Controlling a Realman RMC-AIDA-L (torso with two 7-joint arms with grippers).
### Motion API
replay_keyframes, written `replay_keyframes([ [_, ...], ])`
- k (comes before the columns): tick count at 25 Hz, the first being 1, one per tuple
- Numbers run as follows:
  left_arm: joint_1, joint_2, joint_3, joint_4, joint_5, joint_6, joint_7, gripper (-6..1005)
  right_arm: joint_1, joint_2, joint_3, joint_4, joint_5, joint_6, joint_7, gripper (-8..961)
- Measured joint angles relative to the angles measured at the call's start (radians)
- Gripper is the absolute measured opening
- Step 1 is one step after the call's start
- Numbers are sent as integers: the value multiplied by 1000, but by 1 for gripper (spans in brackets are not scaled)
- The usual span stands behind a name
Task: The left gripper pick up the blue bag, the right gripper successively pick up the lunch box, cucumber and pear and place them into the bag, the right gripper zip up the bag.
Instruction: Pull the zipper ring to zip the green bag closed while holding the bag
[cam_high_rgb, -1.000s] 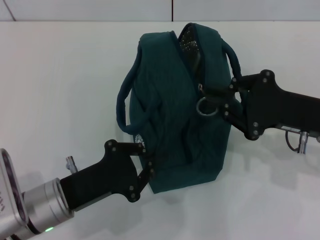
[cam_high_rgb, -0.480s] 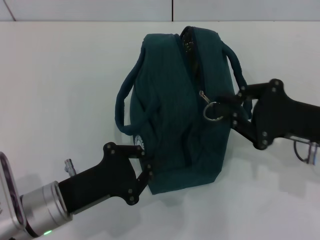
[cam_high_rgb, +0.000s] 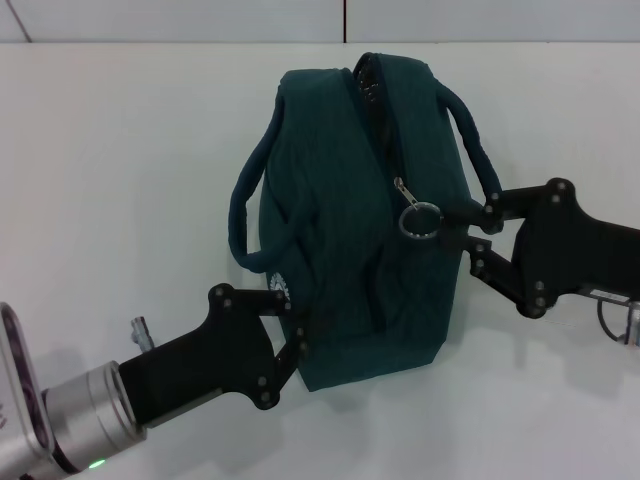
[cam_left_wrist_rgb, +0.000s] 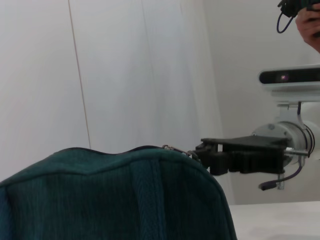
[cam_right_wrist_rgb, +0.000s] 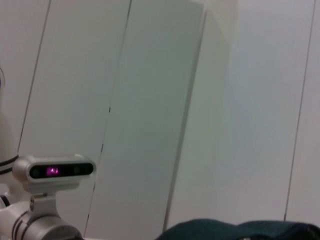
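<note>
The blue bag (cam_high_rgb: 340, 230) lies on the white table, its zipper running away from me with a short gap still showing at the far end (cam_high_rgb: 368, 75). My left gripper (cam_high_rgb: 293, 322) is shut on the bag's near left corner. From the right, my right gripper (cam_high_rgb: 447, 226) has its fingertips part open at the silver ring pull (cam_high_rgb: 418, 220), about midway along the zipper. The left wrist view looks over the bag's top (cam_left_wrist_rgb: 125, 195) to the right gripper (cam_left_wrist_rgb: 206, 152) at the zipper pull. The lunch box, cucumber and pear are hidden from view.
The white table (cam_high_rgb: 120, 160) spreads around the bag, ending at a wall along the far edge. In the left wrist view a person's hand (cam_left_wrist_rgb: 309, 22) holds a cable at the upper corner, above the robot's right wrist camera (cam_left_wrist_rgb: 290, 76).
My right gripper has drawn back to the right and nearer to me, opening slightly at the ring pull. The bag's opening at the far end has narrowed. The left gripper has stayed put.
</note>
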Motion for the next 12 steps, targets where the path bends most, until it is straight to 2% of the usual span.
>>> replay_keyframes([
  [12,-3,-3,7,0,0,2,0,62,33,6,-22,-3,-17,37,10,157],
])
